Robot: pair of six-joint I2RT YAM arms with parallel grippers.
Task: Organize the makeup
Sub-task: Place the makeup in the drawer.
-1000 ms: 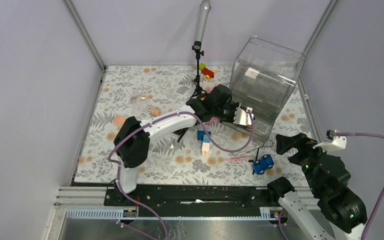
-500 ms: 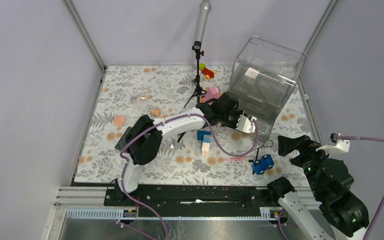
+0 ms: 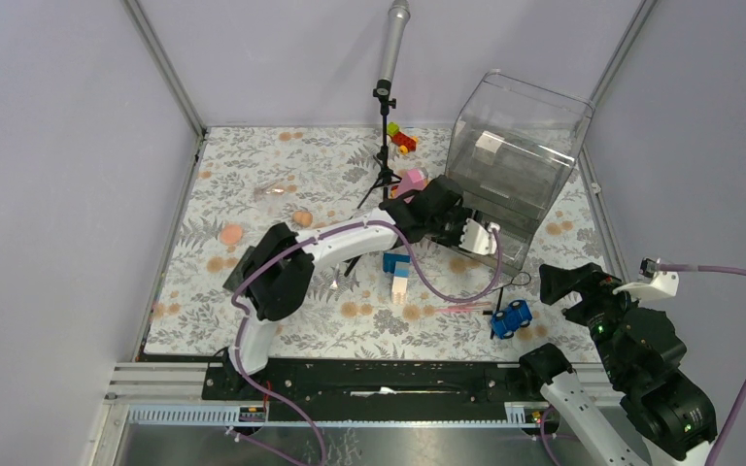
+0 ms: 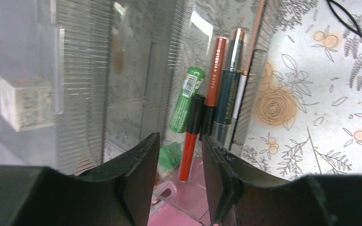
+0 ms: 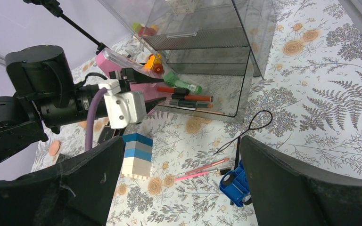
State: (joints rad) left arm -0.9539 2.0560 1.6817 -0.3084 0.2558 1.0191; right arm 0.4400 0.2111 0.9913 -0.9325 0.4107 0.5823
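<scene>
Left gripper (image 4: 180, 141) parted; slim red pencil (image 4: 188, 157) ahead.

the top view looks down over the whole bench (image 3: 243, 155). both wrist views face the clear organizer (image 3: 515, 160), left very close, right from farther back.

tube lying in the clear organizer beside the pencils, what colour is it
The tube is green, seen best in the left wrist view.

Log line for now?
left pincer: open at organizer | red pencil: inside, beside green tube | right pincer: open, empty | pink pencils: on table
</scene>
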